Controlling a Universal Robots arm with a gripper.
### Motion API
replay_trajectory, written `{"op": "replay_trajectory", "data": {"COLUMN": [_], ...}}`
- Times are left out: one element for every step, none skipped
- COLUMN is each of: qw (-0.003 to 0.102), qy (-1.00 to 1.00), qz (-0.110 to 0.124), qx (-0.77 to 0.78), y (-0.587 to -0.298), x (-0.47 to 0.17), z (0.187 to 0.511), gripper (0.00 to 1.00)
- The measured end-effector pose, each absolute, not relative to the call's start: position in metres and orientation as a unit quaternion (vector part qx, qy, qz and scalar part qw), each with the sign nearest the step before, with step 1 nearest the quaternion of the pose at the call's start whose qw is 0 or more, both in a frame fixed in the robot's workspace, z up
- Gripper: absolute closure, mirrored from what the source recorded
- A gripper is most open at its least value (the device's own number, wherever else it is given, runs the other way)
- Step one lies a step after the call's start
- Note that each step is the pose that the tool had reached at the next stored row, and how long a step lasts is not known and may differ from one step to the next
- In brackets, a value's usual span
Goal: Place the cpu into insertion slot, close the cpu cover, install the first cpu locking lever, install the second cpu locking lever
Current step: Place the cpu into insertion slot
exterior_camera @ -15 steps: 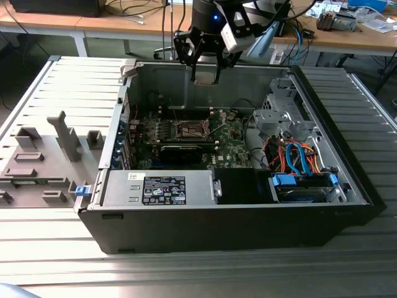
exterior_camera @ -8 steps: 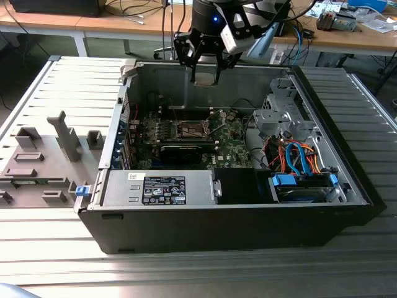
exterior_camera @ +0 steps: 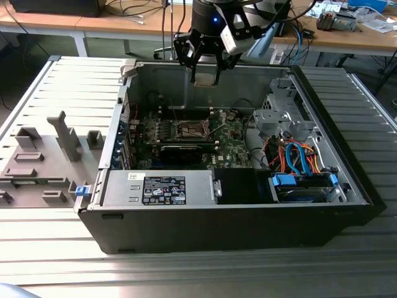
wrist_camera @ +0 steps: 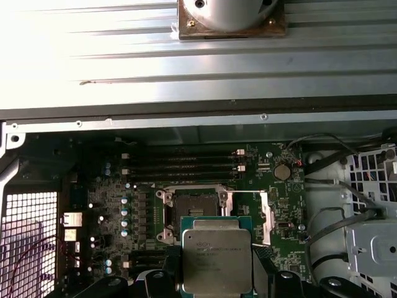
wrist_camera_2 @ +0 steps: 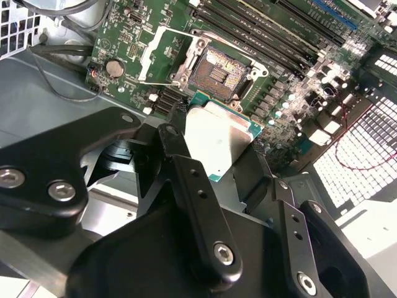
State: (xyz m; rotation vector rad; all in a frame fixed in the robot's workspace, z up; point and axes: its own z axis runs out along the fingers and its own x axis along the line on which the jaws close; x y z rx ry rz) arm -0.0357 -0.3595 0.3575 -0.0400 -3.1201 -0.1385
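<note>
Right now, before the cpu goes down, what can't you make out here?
- Underside of the cpu: turned away in both wrist views.
- Near edge of the insertion slot: behind the cpu, first wrist view.
- Slot's pins: too fine to check, either wrist view.
- Pad contact of the gripper on the cpu: behind its own black links, second wrist view.

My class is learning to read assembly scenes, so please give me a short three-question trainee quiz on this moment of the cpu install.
1. True or false: the cpu already sits in the slot.
2. The cover is: A) shut over the slot, B) swung open beside the slot, C) held by the jaws.
3. Fill in: the jaws are shut on the ___.
Key: 1 false; 2 B; 3 cpu.
</note>
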Motion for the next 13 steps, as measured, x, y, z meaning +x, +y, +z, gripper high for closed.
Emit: {"op": "replay_trajectory", "data": {"qw": [0.009, 0.009, 0.009, 0.009, 0.009, 0.009, 0.009, 0.009, 0.009, 0.009, 0.009, 0.009, 0.009], "qy": [-0.999, -0.999, -0.999, -0.999, -0.999, -0.999, -0.999, -0.999, -0.999, -0.999, -0.999, -0.999, -0.999], "qz": [-0.044, -0.044, -0.044, -0.044, -0.044, -0.044, -0.044, -0.044, -0.044, -0.044, -0.044, -0.044, -0.044], "qx": [-0.013, -0.013, -0.013, -0.013, -0.013, -0.013, -0.013, -0.013, -0.013, -0.013, -0.013, -0.013, -0.013], "y": [-0.3595, -0.3595, -0.3595, -0.3595, -0.3595, -0.3595, -0.3595, -0.3595, -0.3595, -0.3595, -0.3595, -0.3595, -0.3595], "x": [-0.0357, -0.0357, -0.0357, -0.0357, -0.0357, -0.0357, -0.0357, -0.0357, -0.0357, -0.0357, -0.0357, -0.0357, -0.0357], "z": [0.3574, 0.3572, 0.3571, 0.3568, 0.3566, 0.3563, 0.3561, 0.3559, 0.3556, 0.3552, 0.3549, 0.3547, 0.3545], "gripper": [0.46, 0.46, 0.46, 0.46, 0.46, 0.46, 0.46, 0.46, 0.46, 0.46, 0.46, 0.46, 0.46]}}
